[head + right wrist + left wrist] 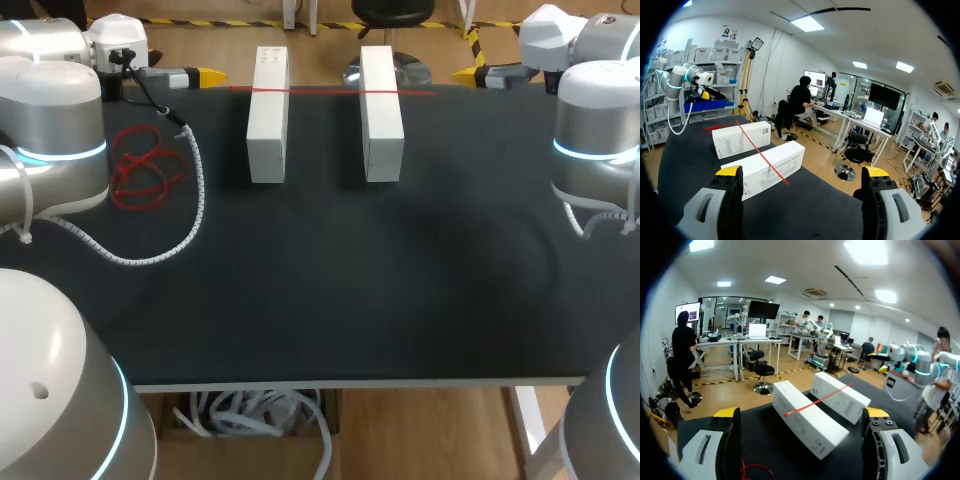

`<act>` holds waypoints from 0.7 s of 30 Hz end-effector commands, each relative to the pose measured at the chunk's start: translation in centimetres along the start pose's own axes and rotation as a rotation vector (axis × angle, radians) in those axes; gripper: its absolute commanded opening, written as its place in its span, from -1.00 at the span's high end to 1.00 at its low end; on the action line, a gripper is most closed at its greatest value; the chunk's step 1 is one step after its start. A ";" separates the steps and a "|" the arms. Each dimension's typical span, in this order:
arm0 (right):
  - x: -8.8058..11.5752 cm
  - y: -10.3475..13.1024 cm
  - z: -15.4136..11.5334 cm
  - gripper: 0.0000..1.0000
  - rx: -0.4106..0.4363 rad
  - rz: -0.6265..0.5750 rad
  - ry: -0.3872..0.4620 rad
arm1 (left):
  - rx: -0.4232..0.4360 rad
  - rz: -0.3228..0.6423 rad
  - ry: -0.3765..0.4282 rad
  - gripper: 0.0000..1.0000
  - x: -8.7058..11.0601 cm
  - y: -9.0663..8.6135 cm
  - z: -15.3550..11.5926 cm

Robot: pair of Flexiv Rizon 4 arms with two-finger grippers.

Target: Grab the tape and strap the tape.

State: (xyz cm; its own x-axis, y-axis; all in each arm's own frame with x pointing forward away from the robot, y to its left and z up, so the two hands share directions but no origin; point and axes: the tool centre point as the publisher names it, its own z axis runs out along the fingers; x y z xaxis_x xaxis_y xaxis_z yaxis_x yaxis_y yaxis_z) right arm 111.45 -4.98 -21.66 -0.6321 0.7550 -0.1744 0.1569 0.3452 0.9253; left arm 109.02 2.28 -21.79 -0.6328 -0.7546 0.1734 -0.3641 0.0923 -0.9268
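The left hand (203, 76) hangs at the far edge of the worktop (350, 290), a little to the left of the left box (268, 115), with its yellow tips pointing toward this box. Its fingers stand wide apart and hold nothing. I judge that it is placed there because one end of the stretched tape lies near it, at the far end of the left box.

Well left of the left box, and nearer to the camera than the hand, a loose bundle of red tape (142, 170) lies flat on the worktop. A white coiled cable (190, 215) from the left arm curves between this bundle and the left box. It could catch the hand if the hand goes down for the bundle.

The left box lies lengthwise, and the right box (381, 112) lies parallel to it with a gap between them. A strip of red tape (330, 91) runs straight across the far ends of both boxes and sticks out a little past each outer side. The boxes probably serve as supports, so that the free ends are easy to pinch.

Beyond the right box, seen from the left box, the right hand (472, 74) hangs at the same far edge and points toward the boxes. It is also wide open and empty, and I see nothing between it and the strip's right end.
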 end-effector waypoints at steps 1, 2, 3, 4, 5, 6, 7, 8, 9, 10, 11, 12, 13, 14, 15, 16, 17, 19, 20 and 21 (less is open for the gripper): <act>0.0 0.0 0.0 -1.00 0.000 0.000 0.000 | 0.001 0.001 -0.001 -1.00 0.0 0.0 0.0; 0.0 0.0 0.0 -1.00 0.000 0.000 0.000 | 0.001 0.001 -0.001 -1.00 0.0 0.0 0.0; 0.0 0.0 0.0 -1.00 0.000 0.000 0.000 | 0.001 0.001 -0.001 -1.00 0.0 0.0 0.0; 0.0 0.0 0.0 -1.00 0.000 0.000 0.000 | 0.001 0.001 -0.001 -1.00 0.0 0.0 0.0; 0.0 0.0 0.0 -1.00 0.000 0.000 0.000 | 0.001 0.001 -0.001 -1.00 0.0 0.0 0.0; 0.0 0.0 0.0 -1.00 0.000 0.000 0.000 | 0.001 0.001 -0.001 -1.00 0.0 0.0 0.0; 0.0 0.0 0.0 -1.00 0.000 0.000 0.000 | 0.001 0.001 -0.001 -1.00 0.0 0.0 0.0; 0.0 0.0 0.0 -1.00 0.000 0.000 0.000 | 0.001 0.001 -0.001 -1.00 0.0 0.0 0.0; 0.0 0.0 0.0 -1.00 0.000 0.000 0.000 | 0.001 0.001 -0.001 -1.00 0.0 0.0 0.0; 0.0 0.0 0.0 -1.00 0.000 0.000 0.000 | 0.001 0.001 -0.001 -1.00 0.0 0.0 0.0; 0.0 0.0 0.0 -1.00 0.000 0.000 0.000 | 0.001 0.001 -0.001 -1.00 0.0 0.0 0.0; 0.0 0.0 0.0 -1.00 0.000 0.000 0.000 | 0.001 0.001 -0.001 -1.00 0.0 0.0 0.0; 0.0 0.0 0.0 -1.00 0.000 0.000 0.000 | 0.001 0.001 -0.001 -1.00 0.0 0.0 0.0; 0.0 0.0 0.0 -1.00 0.000 0.000 0.000 | 0.012 0.019 0.036 -1.00 -0.3 0.0 0.5; 0.0 0.0 0.0 -1.00 0.000 0.000 0.000 | 0.014 0.042 0.077 -1.00 -0.6 -0.1 0.9; 0.0 0.0 0.0 -1.00 0.000 0.000 0.000 | 0.010 0.079 0.093 -1.00 -0.9 -0.2 1.3; 0.0 0.0 0.0 -1.00 0.000 0.000 0.000 | 0.015 0.107 0.135 -1.00 -1.1 -0.3 1.6; 0.0 0.0 0.0 -1.00 0.000 0.000 0.000 | 0.027 0.176 0.230 -1.00 -1.4 -0.5 2.1; 0.0 0.0 0.0 -1.00 0.000 0.000 0.000 | 0.027 0.211 0.272 -1.00 -1.5 -0.6 2.2; 0.0 0.0 0.0 -1.00 0.000 0.000 0.000 | 0.020 0.238 0.297 -1.00 -1.6 -0.6 2.4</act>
State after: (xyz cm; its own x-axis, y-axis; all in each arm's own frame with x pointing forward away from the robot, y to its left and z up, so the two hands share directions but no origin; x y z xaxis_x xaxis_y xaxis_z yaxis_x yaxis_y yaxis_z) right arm 111.46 -4.97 -21.66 -0.6322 0.7549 -0.1745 0.1569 0.3453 0.9253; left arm 110.10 1.10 -21.74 -0.7501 -0.6572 0.0732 -0.2506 0.1802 -0.9512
